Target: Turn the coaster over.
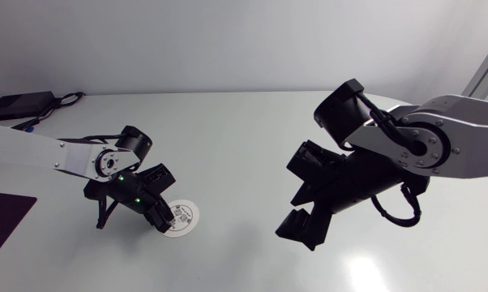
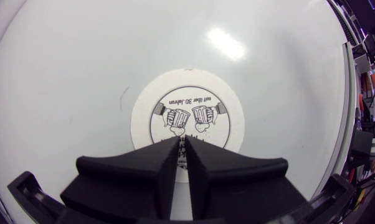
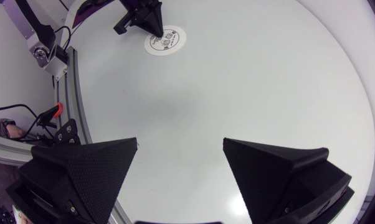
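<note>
A round white coaster [image 1: 181, 216] with a black printed drawing facing up lies flat on the white table, left of the middle. In the left wrist view the coaster [image 2: 187, 115] sits just ahead of my left gripper [image 2: 182, 142]. The fingers are drawn together to a thin slit, and their tips rest over the coaster's middle. From above, the left gripper [image 1: 159, 217] points down at the coaster. My right gripper [image 1: 297, 209] hangs open above the table's middle right, far from the coaster [image 3: 164, 40], with nothing between its fingers [image 3: 180, 144].
The table's bare white top [image 1: 244, 138] stretches between the two arms. A dark mat [image 1: 2, 219] lies at the left edge, and a black box with cables [image 1: 17, 104] sits at the far left corner.
</note>
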Robot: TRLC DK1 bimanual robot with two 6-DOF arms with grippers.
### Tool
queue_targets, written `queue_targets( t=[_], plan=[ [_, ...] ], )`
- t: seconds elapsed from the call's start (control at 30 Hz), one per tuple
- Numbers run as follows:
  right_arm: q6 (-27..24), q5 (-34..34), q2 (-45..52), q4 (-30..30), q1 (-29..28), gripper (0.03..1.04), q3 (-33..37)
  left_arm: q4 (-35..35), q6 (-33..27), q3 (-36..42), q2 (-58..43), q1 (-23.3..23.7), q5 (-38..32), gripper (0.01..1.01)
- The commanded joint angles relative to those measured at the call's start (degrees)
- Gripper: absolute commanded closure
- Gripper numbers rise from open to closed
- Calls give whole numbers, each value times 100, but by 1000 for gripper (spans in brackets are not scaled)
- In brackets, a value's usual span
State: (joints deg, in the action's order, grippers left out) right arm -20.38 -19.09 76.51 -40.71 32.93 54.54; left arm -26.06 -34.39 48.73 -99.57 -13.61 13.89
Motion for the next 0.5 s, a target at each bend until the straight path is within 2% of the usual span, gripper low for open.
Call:
queue_targets(
  t=[0.0,0.2,0.47],
  plan=[
    [-62,-51,75,54,-102,66,-225,-65,178,-30,-511,-151,-62,936],
    [-133,-103,66,72,-217,66,-322,-83,310,277,-827,-441,-71,936],
    [-89,-147,505,450,-243,66,-418,-92,890,919,-924,-1311,-35,933]
  ],
)
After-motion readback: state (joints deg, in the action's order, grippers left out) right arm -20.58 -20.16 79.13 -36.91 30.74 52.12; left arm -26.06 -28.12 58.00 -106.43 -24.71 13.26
